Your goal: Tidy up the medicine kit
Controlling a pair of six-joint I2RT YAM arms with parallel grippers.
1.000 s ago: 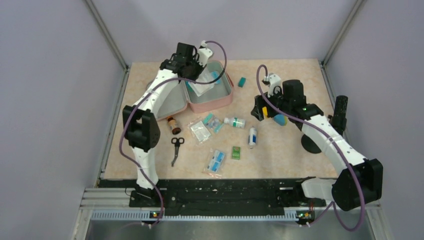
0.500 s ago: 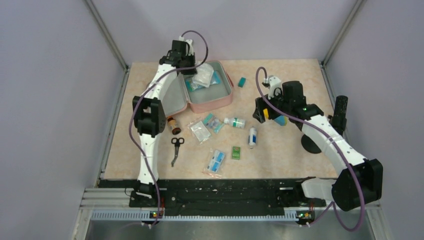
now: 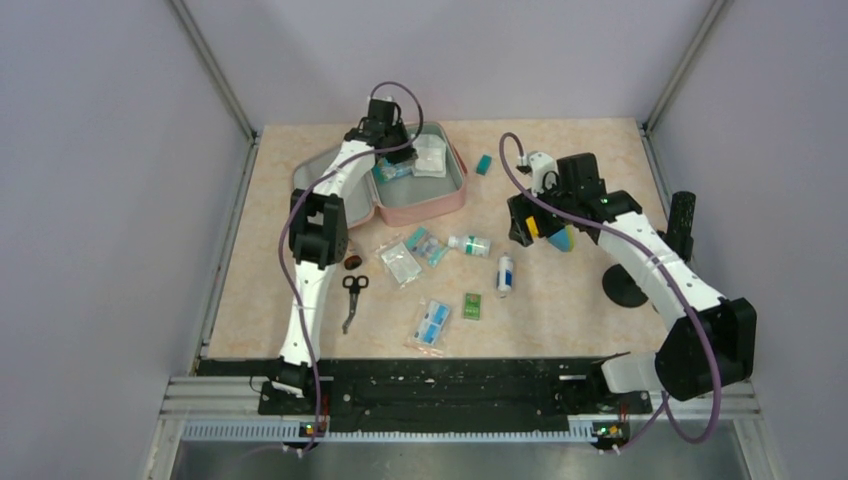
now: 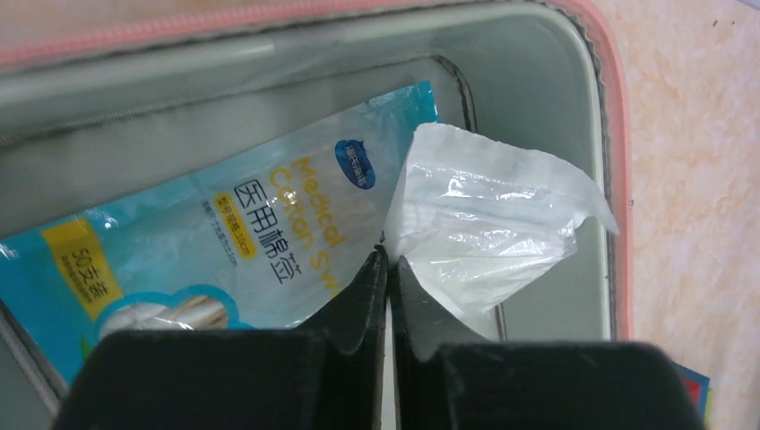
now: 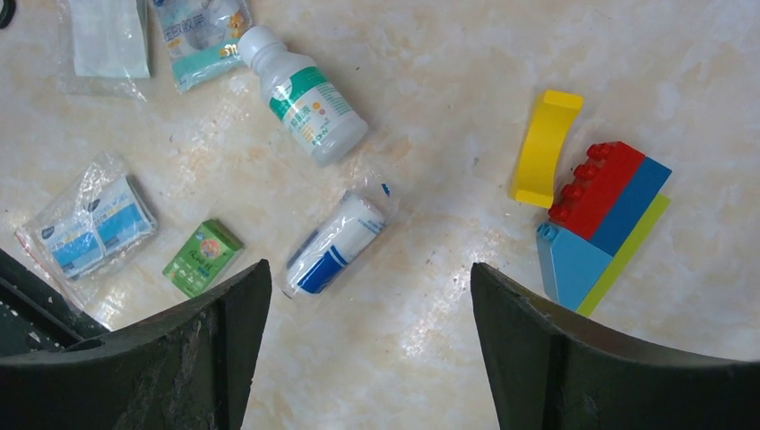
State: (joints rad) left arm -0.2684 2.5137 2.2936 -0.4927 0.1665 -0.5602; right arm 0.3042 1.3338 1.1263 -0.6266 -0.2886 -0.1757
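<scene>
Outstretched, left end effector (image 3: 398, 158) hangs over medicine kit (image 3: 432, 207).

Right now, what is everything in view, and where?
medicine kit: 1, pink, open, far left.
swab packet: 1, blue, in kit.
white packet: 1, in kit.
clear sachets: 2, before kit.
white bottle: 1, green label, centre.
wrapped roll: 1, white-blue, centre.
green box: 1, beside roll.
blue-white pack: 1, near edge.
scissors: 1, black, left.
brown bottle: 1, by scissors.
teal block: 1, right of kit.
toy blocks: several, mixed colours, right.
left hand: shut on white packet.
right hand: open, over toy blocks.
</scene>
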